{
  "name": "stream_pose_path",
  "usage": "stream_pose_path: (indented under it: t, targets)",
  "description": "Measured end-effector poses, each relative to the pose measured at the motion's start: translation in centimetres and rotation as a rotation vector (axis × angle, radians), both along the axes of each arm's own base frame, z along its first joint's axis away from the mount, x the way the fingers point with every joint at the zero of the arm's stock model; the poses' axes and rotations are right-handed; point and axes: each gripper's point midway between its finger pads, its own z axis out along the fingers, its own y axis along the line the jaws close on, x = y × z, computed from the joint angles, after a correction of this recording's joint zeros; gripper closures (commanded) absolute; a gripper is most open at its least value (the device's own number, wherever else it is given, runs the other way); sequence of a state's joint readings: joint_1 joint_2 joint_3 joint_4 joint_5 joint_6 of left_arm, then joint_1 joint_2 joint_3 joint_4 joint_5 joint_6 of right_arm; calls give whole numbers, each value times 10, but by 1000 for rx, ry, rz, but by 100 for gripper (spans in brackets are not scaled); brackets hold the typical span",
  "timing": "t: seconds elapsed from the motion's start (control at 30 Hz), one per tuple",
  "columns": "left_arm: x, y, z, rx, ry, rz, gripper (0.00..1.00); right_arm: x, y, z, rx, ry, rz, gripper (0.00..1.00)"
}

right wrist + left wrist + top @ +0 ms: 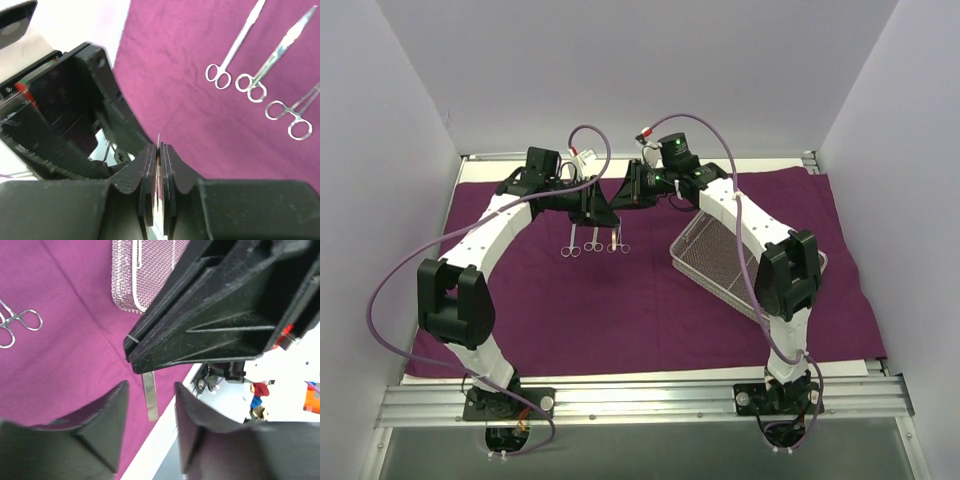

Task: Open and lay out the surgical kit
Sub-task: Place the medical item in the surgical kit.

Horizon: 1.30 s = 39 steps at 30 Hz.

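Cloth (650,320), dark purple, lies spread flat over the table. The wire tray (708,250) sits on it on the right side, partly under my right arm and turned at a slant. Three scissor-handled tools (279,51) lie side by side on the cloth, near the far middle, with their ring handles pointing toward my bases. They are apart from the tray.

My two grippers meet above the cloth, just past those tools. My right gripper (159,150) is pinched tight on a thin silver piece (149,407), flat like tweezers, and its end sticks out past my fingertips. My left gripper (150,390) has its fingers spread partway. The silver piece shows in the gap between them and touches neither finger, so my left side holds nothing
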<state>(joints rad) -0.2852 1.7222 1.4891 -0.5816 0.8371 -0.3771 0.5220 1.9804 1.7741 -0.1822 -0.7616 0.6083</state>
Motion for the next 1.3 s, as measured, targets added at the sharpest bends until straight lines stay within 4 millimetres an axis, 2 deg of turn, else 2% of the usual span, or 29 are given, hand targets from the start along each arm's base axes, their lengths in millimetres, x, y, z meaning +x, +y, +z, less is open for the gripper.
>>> stream_pose_path:
  t: [0.1, 0.33, 0.6, 0.7, 0.8, 0.87, 0.9, 0.93, 0.97, 1.03, 1.1, 1.17, 1.23, 1.3]
  targets:
    - [-1, 1, 3, -27, 0, -13, 39, 1, 0, 0, 31, 6, 11, 100]
    - [-10, 5, 2, -176, 18, -43, 39, 0, -7, -4, 131, 48, 25, 100]
    - [-16, -6, 20, -365, -2, -89, 41, -2, -5, 33, 267, 6, 68, 100]
    - [-15, -9, 34, -420, -26, -106, 55, -5, -4, 45, 296, -12, 85, 100]
    - [-15, -11, 49, -466, -58, -127, 77, -6, -4, 50, 311, -23, 95, 100]
    - [-17, -12, 54, -489, -62, -138, 98, -8, -3, 55, 325, -18, 104, 100]
    - [-17, -12, 55, -496, -50, -136, 98, -10, -4, 58, 330, -21, 111, 94]
    - [-16, -12, 54, -502, -44, -136, 98, -11, -4, 60, 330, -31, 110, 67]
    - [-16, -12, 55, -506, -44, -138, 98, -11, -5, 60, 327, -29, 106, 54]
    - [-16, -11, 54, -501, -46, -138, 98, -7, -7, 53, 293, -20, 77, 35]
    - [-10, -8, 45, -465, -39, -112, 98, 0, -13, 44, 224, -8, 24, 29]
    - [6, -2, 33, -367, -35, -33, 98, 9, -23, 38, 149, -17, -32, 21]
    - [27, 9, 22, -230, -69, 53, 98, 25, -43, 30, 44, -39, -130, 20]
    - [45, 26, 10, -84, -102, 131, 98, 39, -71, 18, -71, -49, -242, 18]
